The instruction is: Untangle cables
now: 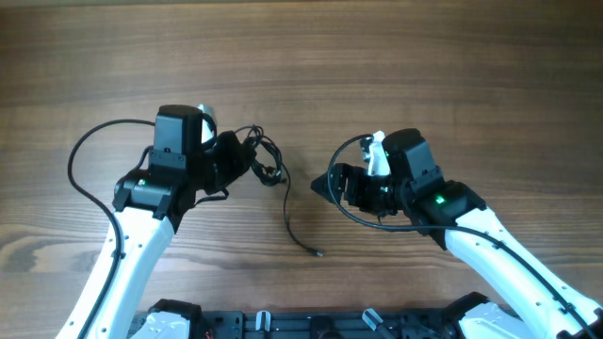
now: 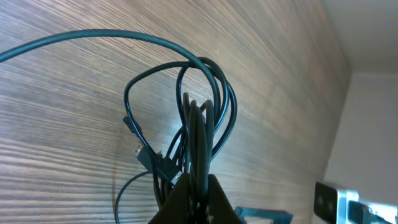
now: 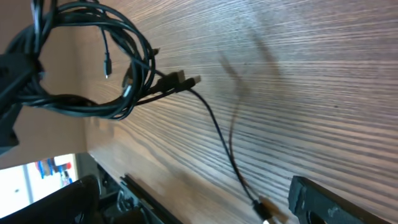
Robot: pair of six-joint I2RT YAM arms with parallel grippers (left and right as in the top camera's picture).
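**Overhead view.** The left end effector [image 1: 226, 158] is clamped shut on the knotted bundle of thin black flexible cables [image 1: 262, 162], anchoring it over the brown wood-grain table [image 1: 377, 56]. One loose black strand [image 1: 288, 212] trails out of the knot and passes just ahead of the right end effector [image 1: 325, 185], which is spread open and empty.

**Left wrist view.** The bundle's loops [image 2: 202, 118] fan out directly ahead of the closed fingertips [image 2: 186, 202].

**Right wrist view.** The strand's plug end [image 3: 261, 208] lies beside the right-hand visible finger [image 3: 323, 196], apparently placed so that the strand can be drawn free.

Matt wood-grain table [image 1: 424, 56] — smooth, glossy cables [image 2: 200, 134]
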